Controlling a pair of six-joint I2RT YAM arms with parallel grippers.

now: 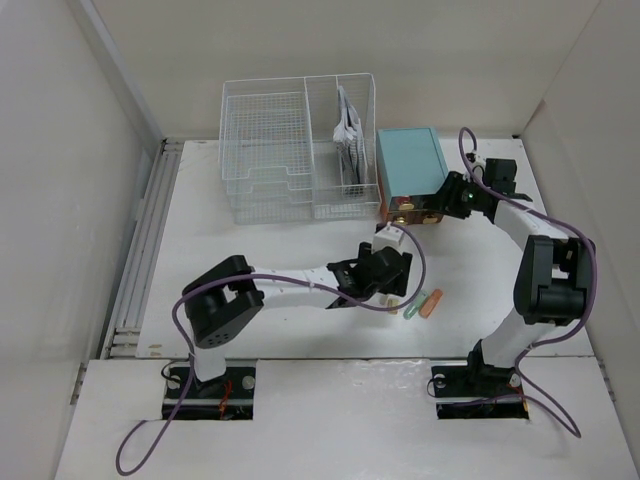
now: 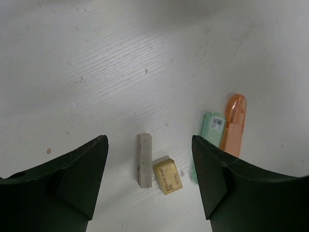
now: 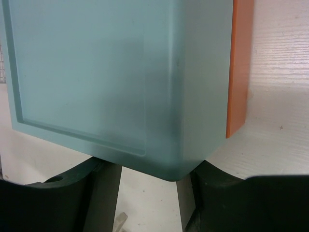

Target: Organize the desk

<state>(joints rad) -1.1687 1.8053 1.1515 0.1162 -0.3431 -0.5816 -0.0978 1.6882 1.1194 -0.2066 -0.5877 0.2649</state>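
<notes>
The desk is a wide white tabletop. My left gripper hovers low over its middle, open. Between its fingers, on the desk, lie a pale grey eraser bar and a small yellow eraser, touching each other. Just right of them lie a green case and an orange case side by side, also seen as green and orange in the top view. My right gripper is at the teal drawer box, closed, with the box's corner between its fingers.
A white wire-mesh rack with a striped cloth in its right section stands at the back, left of the teal box. The box's orange drawer front faces the arms. Walls close in the desk on the left, back and right.
</notes>
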